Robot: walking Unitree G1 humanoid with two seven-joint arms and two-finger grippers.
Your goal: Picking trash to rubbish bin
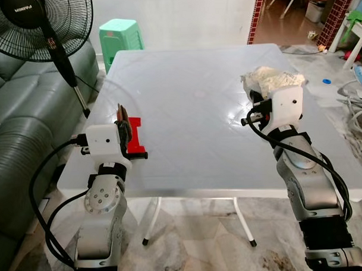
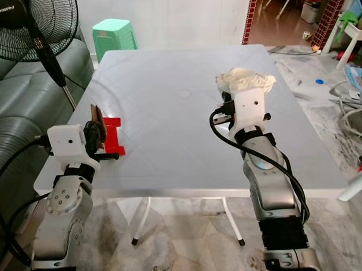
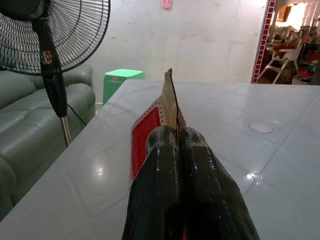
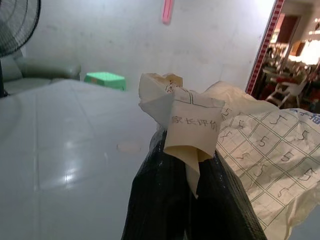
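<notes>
Trash comes in two pieces, both over the white table (image 1: 199,141), which serves as the landmark for everything else. Near the table's left front edge, the left gripper (image 3: 176,131) has its two black fingers (image 3: 157,170) pressed tight together on a flat red and brown card wrapper (image 1: 131,135); the wrapper stands on edge between the fingertips, its thin brown rim sticking up past them and its red face turned toward the table's left side. Whether its lower edge touches the tabletop or hangs just above it cannot be told. Over the table's right half, nearer the far edge than the front one, the right gripper (image 4: 192,150) is closed on a crumpled sheet of paper (image 4: 195,120) printed with a grid and handwritten figures; one folded corner is pinched between the fingers, while the rest of the sheet billows out beyond the fingertips toward the table's right side. From the head camera the crumpled paper (image 1: 273,80) shows as a pale wad just beyond the white wrist housing, held well above the tabletop. Both silver arms reach up from below the table's front edge. Beyond the table's far left corner stands a green plastic stool (image 1: 120,36). Off the table's left side are a black pedestal fan (image 1: 43,27) and a grey-green sofa (image 1: 20,135)
</notes>
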